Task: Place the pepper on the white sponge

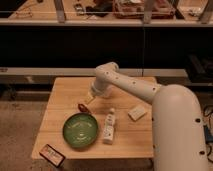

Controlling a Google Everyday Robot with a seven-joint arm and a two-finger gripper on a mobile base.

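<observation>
Wooden table [65,90] sits mid-frame. The arm [131,85] comes in from the lower right, and its big white housing fills that corner. It bends at an elbow just above frame centre, then drops toward the tabletop.

Gripper [90,98] is left of centre, low over the wood, just up and right of the pepper [81,107]. Can't make out whether it's parted or closed. They're very close, but I can't tell if they touch.

Pepper: small dark red piece lying on the table, right by the upper rim of the green bowl [80,131]. It is not on the white sponge [137,112].

Sponge lies flat on the wood right of centre, close to the arm housing and well apart from the pepper.

White bottle [109,127] lies on its side between bowl and sponge, just right of the bowl.

Dark flat packet [52,155] is at the table's lower-left corner, by the edge.

A dark counter [75,45] runs across the upper frame behind the table.
</observation>
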